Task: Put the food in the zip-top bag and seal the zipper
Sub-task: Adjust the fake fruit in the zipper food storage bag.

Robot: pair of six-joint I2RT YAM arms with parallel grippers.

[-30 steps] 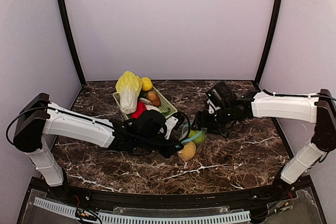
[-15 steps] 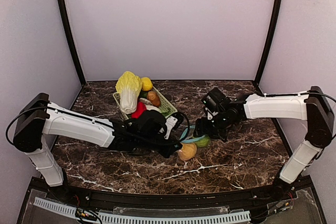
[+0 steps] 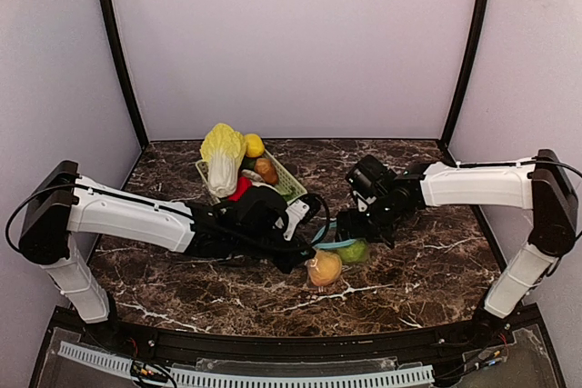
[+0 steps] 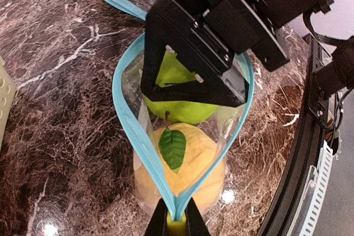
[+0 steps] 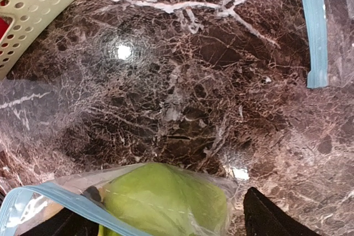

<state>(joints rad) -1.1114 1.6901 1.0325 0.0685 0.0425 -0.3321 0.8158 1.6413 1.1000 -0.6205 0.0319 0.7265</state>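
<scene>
The clear zip-top bag (image 4: 128, 115), with its blue zipper, hangs open in a loop. My left gripper (image 4: 176, 224) is shut on the zipper's near end. Inside the bag lies the round orange-yellow peach (image 4: 191, 161) with a green leaf. The small green fruit (image 4: 178, 109) sits in the bag's mouth, just above the peach. My right gripper (image 5: 166, 226) stands open astride the green fruit (image 5: 166, 200), its right finger (image 5: 265, 216) clear of it. In the top view both grippers meet at the bag: left (image 3: 298, 263), right (image 3: 353, 229), peach (image 3: 325, 268), green fruit (image 3: 356, 250).
A pale perforated basket (image 3: 289, 190) behind the left gripper holds a cabbage (image 3: 222, 157), a red piece and other toy produce. Its corner shows in the right wrist view (image 5: 33, 9). Another blue zipper strip (image 5: 312, 26) lies flat on the marble beyond the bag.
My right gripper has come left and down over the bag's mouth and its jaws have spread wider. The green fruit now rests in the bag. The left grip has not changed.
</scene>
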